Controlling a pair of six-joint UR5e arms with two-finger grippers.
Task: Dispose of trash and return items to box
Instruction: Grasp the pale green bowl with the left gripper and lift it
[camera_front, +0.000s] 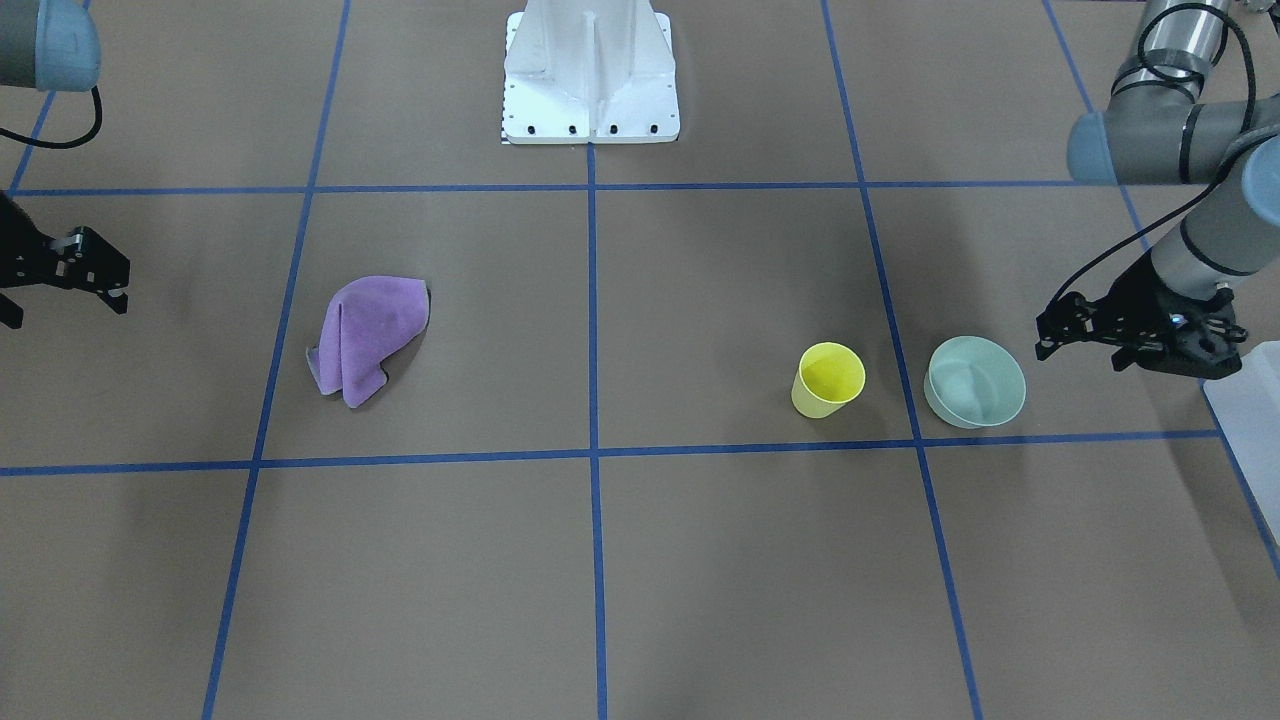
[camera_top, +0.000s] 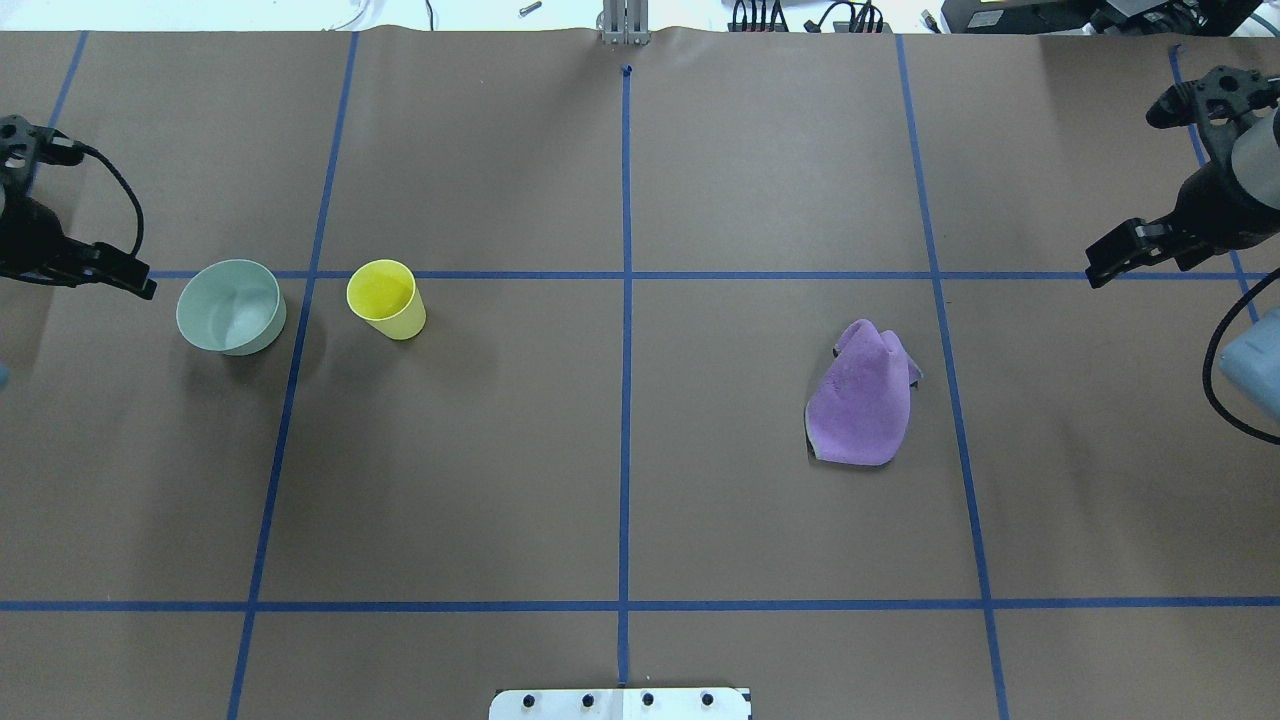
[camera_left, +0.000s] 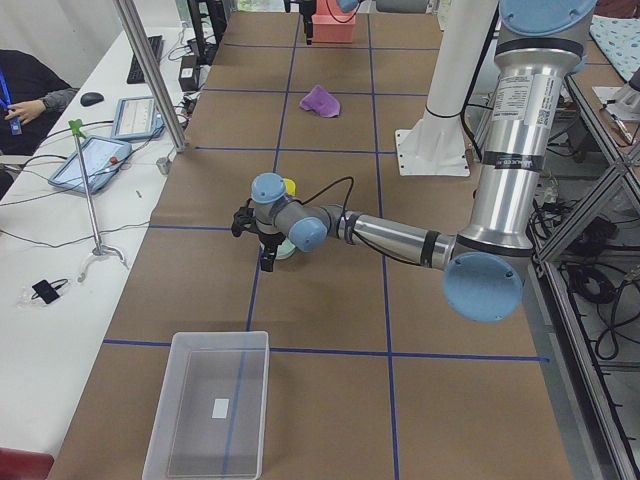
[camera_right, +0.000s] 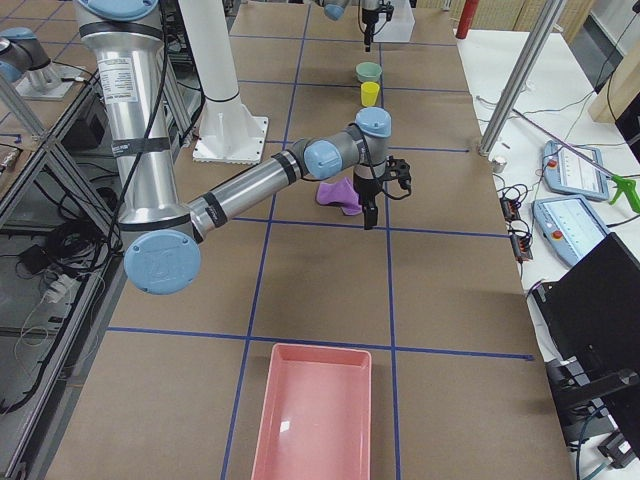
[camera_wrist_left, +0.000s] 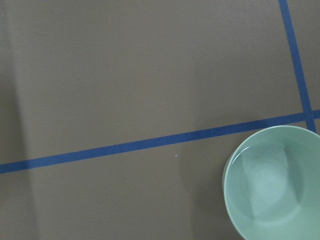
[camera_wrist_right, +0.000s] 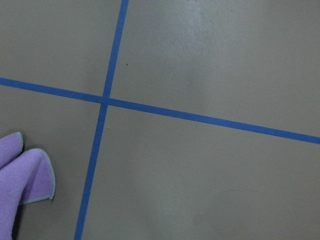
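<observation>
Brown paper table (camera_top: 450, 480), blue tape (camera_top: 625, 400) grid. Mint bowl (camera_front: 976, 381) upright. Yellow cup (camera_front: 828, 379) stands just beside the bowl; purple cloth (camera_front: 368, 335) lies well apart from it. Translucent box (camera_left: 208, 405) sits beyond the bowl, on the side away from the cup. Left gripper (camera_front: 1046, 335) hovers near the bowl, empty. Right gripper (camera_front: 118, 285) is far from the bowl, empty. Both grippers are open. Bench (camera_left: 40, 300) with tablets (camera_left: 92, 163) alongside.
</observation>
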